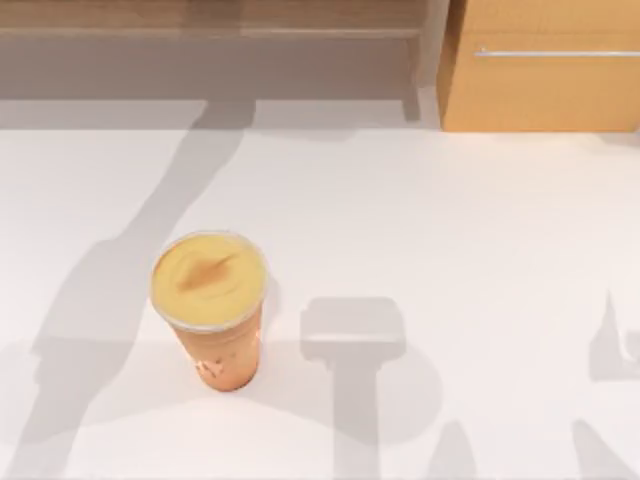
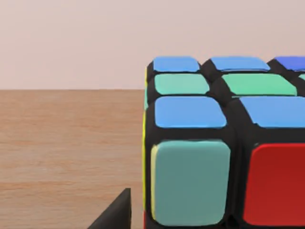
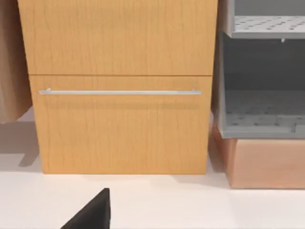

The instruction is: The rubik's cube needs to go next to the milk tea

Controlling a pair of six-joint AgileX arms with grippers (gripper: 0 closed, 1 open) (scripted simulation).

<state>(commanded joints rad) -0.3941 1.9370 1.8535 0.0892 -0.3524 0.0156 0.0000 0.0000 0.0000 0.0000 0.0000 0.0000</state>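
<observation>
right up close in the left wrist view sits the rubik's cube (image 2: 224,148), so big that it must be held by the left gripper or just in front of it, but i cannot tell if the fingers are squeezing it. from above, the milk tea (image 1: 210,300) stands on the white table (image 1: 450,220), at about eight o'clock from the middle. bare table beside the cup waits for the cube. across from the right wrist is a wooden drawer (image 3: 121,124) with a silver handle (image 3: 119,92).
</observation>
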